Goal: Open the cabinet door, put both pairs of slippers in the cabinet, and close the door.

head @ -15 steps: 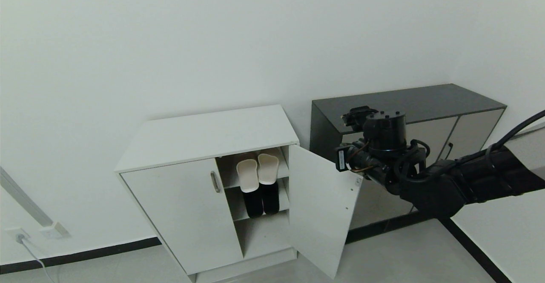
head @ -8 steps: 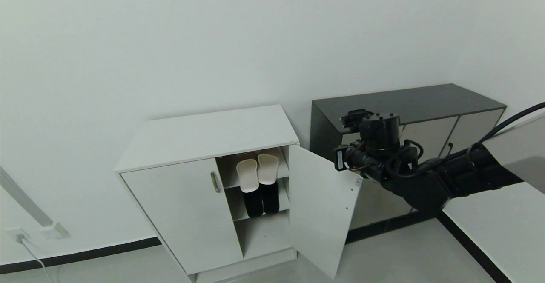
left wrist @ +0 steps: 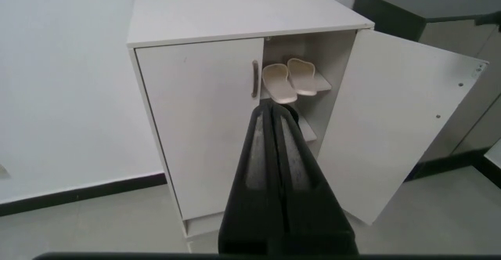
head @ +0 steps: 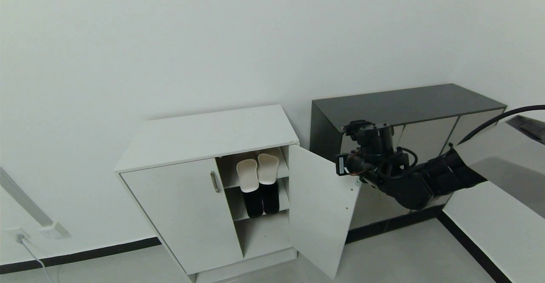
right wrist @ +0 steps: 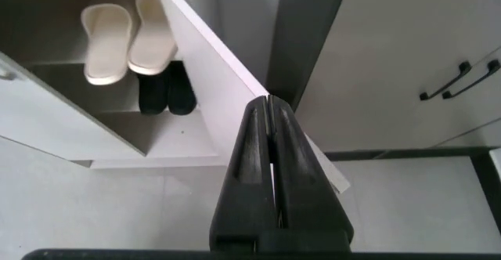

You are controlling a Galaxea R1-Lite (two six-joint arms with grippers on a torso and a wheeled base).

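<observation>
The beige pair (head: pixel 257 172) lies on the upper shelf of the white cabinet (head: pixel 204 136), with the black pair (head: pixel 262 200) just below. The right door (head: pixel 319 215) stands ajar. The right end effector (right wrist: pixel 269 102), fingers pressed together, is just beside the door's right edge. The left end effector (left wrist: pixel 271 110) is likewise narrow.

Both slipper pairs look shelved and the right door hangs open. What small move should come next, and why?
Probably press the right end effector, which is shut and sits by the free edge of the open door on its outer side, against that face to swing it toward the cabinet. The cream slippers and black slippers already lie on shelves, so only closing remains.
</observation>
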